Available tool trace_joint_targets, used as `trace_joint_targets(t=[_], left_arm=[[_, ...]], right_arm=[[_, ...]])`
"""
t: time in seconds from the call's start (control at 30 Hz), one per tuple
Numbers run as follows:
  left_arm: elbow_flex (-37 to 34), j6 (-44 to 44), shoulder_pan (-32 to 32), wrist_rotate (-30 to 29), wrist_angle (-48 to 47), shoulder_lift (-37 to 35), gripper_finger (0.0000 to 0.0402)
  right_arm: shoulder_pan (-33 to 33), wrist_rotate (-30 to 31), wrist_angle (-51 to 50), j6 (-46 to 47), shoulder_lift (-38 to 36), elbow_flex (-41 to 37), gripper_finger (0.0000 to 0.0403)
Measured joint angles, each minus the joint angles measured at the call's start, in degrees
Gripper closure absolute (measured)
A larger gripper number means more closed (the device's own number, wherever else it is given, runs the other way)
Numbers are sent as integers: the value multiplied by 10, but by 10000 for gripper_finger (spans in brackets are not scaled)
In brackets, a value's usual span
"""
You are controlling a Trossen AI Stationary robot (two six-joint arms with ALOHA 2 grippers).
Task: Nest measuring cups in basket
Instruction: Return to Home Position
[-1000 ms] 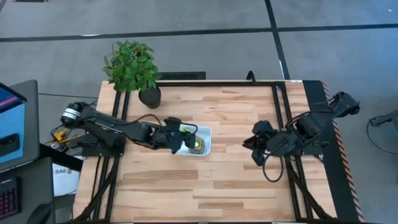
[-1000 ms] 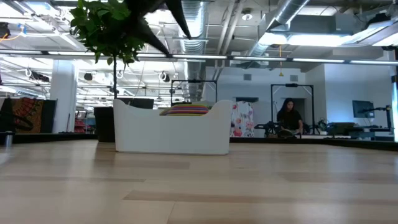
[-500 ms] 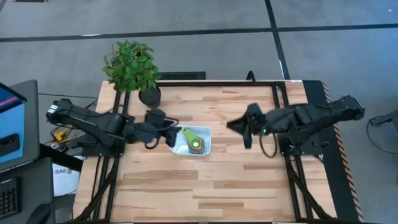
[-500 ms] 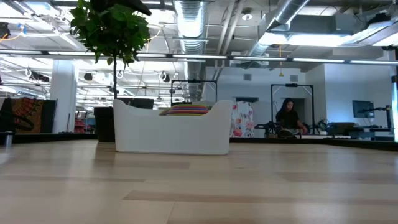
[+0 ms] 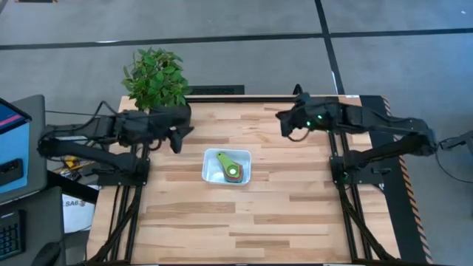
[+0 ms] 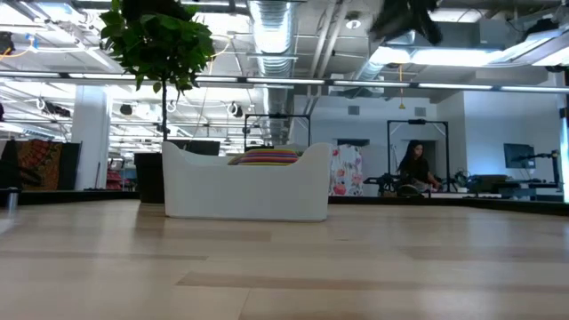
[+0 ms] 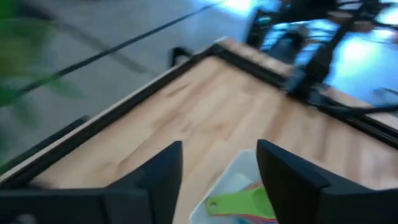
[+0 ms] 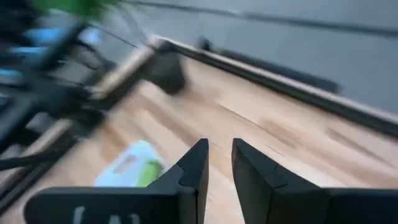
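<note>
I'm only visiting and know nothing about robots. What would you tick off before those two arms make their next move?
1. Cups stacked inside the white basket: ok, with the green one on top.
2. Left jaws empty: ok. They are open, hold nothing and sit beside the potted plant.
3. Right jaws empty: ok. There is a narrow gap with nothing in it, near the table's far edge on the right.
4. Both arms clear of the basket: ok.
5. No stray cups on the table: ok.
6. Every cup is in the stack: cannot tell, as only the top colours show.
</note>
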Motion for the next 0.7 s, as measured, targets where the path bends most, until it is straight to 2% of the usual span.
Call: trace_joint_targets(t=[0.07,0.13,0.2,0.33,0.4,0.5,0.6,0.7], left_arm=[[-37,48,15,52,64,-17,233],[-70,89,24,94,102,-35,269],[-89,106,26,121,127,-55,310],[-122,94,21,123,134,-120,387],[-165,85,8,121,177,-158,393],[-254,83,-15,121,299,-207,392],[-332,105,-29,134,405,-218,399],[-381,157,-32,141,449,-217,397]], right_arm=[[-13,-13,-16,24,14,0,308],[-16,-44,-24,11,18,-2,317],[2,-71,11,-38,21,0,337],[60,-77,85,-166,20,0,391],[86,-77,107,-220,13,0,388],[112,-77,107,-267,-4,0,383],[130,-77,83,-289,-24,0,394],[143,-77,66,-305,-55,-4,395]])
